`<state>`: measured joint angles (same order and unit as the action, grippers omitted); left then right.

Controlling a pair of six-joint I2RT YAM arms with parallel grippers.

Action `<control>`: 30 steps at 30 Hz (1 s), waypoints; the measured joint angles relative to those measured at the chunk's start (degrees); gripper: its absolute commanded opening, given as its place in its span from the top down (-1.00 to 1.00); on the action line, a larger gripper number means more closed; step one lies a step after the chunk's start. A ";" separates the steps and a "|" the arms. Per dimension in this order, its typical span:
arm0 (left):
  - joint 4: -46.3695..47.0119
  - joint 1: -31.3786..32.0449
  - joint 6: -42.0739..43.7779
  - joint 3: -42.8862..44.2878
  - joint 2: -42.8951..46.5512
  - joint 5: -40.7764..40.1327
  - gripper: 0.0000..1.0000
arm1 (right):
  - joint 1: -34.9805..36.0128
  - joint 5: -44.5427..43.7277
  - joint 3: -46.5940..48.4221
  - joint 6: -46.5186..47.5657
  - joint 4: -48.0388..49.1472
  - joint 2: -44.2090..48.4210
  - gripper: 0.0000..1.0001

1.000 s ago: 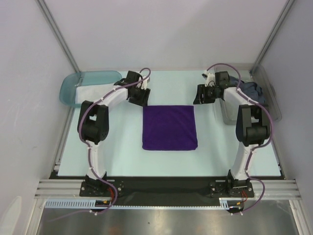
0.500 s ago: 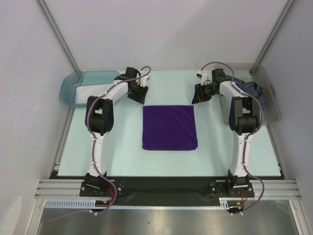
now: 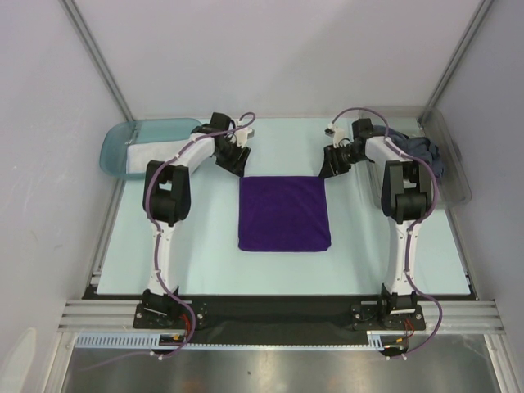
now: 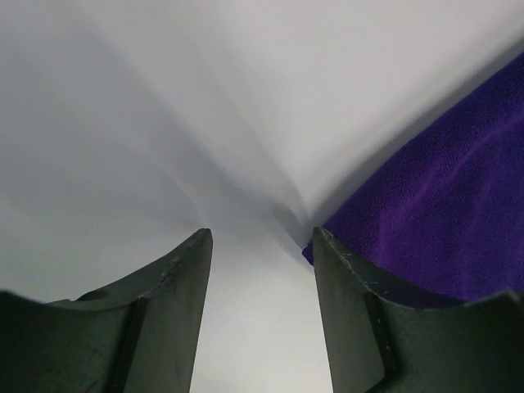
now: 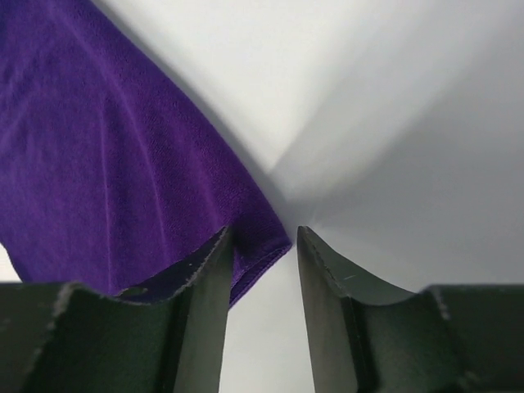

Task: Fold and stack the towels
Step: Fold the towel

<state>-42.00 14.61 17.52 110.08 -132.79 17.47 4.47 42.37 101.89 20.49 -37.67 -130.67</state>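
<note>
Noted pale grey panels (image 3: 286, 57) closing off left, far and right sides, with slanted metal frame posts (image 3: 94, 57) at the far corners. Logged a pale mint surface (image 3: 205, 262) filling the floor of the enclosure, bounded at the near edge by a black strip and a metal rail (image 3: 278, 315) carrying both arm bases.

Found purple towel (image 3: 284, 213) spread flat and roughly square at mid-surface, between the two arms, edges about parallel to the surface edges. Recorded teal tray (image 3: 115, 147) at far left, holding a folded white towel (image 3: 151, 154). Recorded clear bin (image 3: 458, 176) at far right against the panel, holding a bunched grey-blue towel (image 3: 417, 149).

Placed left gripper (image 3: 235, 160) low at the towel's far-left corner and right gripper (image 3: 332, 162) low at its far-right corner, both arms reaching inward.

From left wrist: saw left gripper (image 4: 260, 246) with jaws moderately apart, bare surface in the gap, cloth corner just touching the inner side of one finger, nothing pinched.

From right wrist: saw right gripper (image 5: 262, 237) with jaws parted somewhat narrower, straddling the cloth corner, tip of the corner lying in the gap, not clamped.
</note>
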 measured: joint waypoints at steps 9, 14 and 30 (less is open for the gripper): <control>-0.57 0.00 0.07 0.20 0.02 1.29 -0.21 | 0.00 0.63 1.14 1.07 -1.49 -1.44 0.88; -1.25 0.00 0.15 0.85 0.04 2.54 -0.22 | 0.00 0.63 1.53 0.57 -1.14 -2.23 0.96; -4.48 0.70 1.62 4.26 0.00 5.16 -0.15 | 0.00 0.61 1.97 -0.46 -0.72 -2.89 0.99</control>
<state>-46.48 15.31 19.14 114.34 -132.79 22.63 4.47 42.98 103.85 20.03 -38.39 -133.56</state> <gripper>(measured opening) 0.592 0.051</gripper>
